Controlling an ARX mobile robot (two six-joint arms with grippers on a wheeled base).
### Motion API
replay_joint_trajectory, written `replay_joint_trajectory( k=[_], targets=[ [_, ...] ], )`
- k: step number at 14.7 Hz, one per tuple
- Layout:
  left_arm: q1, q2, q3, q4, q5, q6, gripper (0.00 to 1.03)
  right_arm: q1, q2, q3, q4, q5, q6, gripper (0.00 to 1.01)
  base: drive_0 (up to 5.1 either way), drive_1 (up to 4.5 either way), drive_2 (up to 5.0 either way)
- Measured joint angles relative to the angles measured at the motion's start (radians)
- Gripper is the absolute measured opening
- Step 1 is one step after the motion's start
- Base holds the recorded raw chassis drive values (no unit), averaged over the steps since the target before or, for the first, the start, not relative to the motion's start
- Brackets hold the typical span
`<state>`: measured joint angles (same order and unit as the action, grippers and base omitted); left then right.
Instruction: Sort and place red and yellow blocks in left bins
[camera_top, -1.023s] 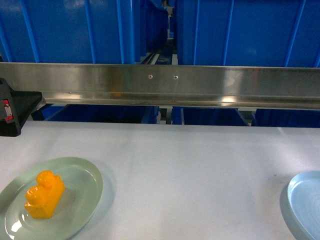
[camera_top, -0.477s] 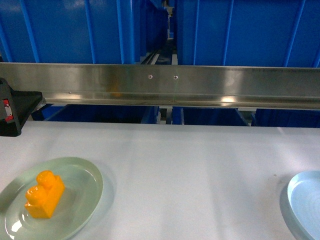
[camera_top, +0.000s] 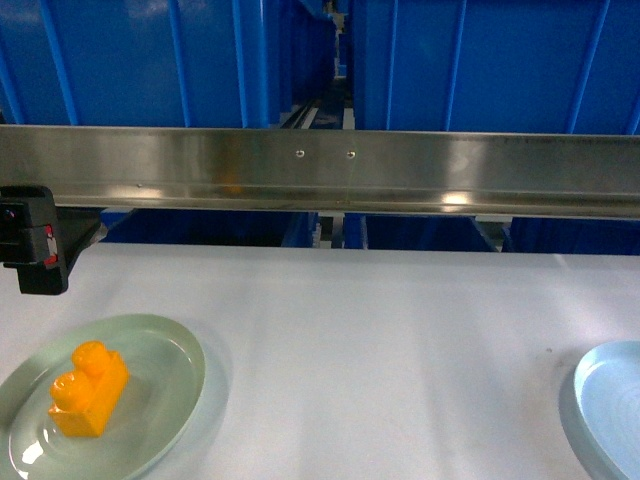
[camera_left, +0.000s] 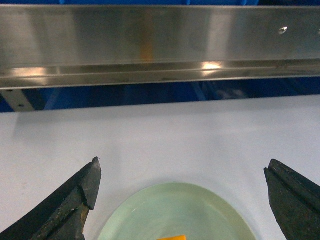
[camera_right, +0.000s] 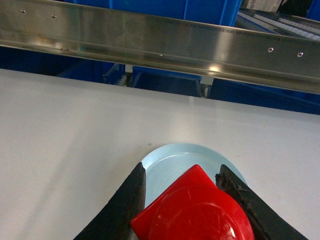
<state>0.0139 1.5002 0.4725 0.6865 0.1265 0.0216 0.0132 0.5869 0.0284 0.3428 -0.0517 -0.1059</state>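
— Moved since before? The left arm (camera_top: 35, 240) shifted rightward.
— Its fingers (camera_left: 75, 200)?
— Spread wide above the green plate (camera_left: 175, 210); yellow brick (camera_top: 88, 390) lies between, untouched.
— Right fingers (camera_right: 125, 200)?
— Clamped around the red block (camera_right: 192, 210), over the blue plate (camera_right: 167, 162). Blue crates (camera_top: 130, 60) behind.

One yellow block (camera_top: 89, 390), one red block (camera_right: 195, 212), two plates (green (camera_top: 175, 345), pale blue (camera_top: 610, 400)), two blue bins (camera_top: 130, 60) behind.
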Motion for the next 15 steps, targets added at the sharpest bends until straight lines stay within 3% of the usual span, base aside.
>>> replay_joint_trajectory(
  k=[1, 6, 8, 15],
  targets=[
    [-0.023, 0.003, 0.006, -0.026, -0.05, 0.014, 0.98, 0.0, 0.0, 0.0, -0.001, 0.0, 0.0, 0.37, 0.0, 0.0, 0.0],
    [-0.098, 0.117, -0.021, -0.056, -0.179, 0.006, 0.98, 0.0, 0.0, 0.0, 0.0, 0.0, 0.0, 0.37, 0.0, 0.0, 0.0],
    [-0.104, 0.151, -0.024, -0.037, -0.207, 0.004, 0.98, 0.0, 0.0, 0.0, 0.0, 0.0, 0.0, 0.37, 0.0, 0.0, 0.0],
    [-0.096, 0.37, -0.042, 0.102, -0.225, -0.059, 0.98, 0.0, 0.0, 0.0, 0.0, 0.0, 0.0, 0.37, 0.0, 0.0, 0.0]
  ],
)
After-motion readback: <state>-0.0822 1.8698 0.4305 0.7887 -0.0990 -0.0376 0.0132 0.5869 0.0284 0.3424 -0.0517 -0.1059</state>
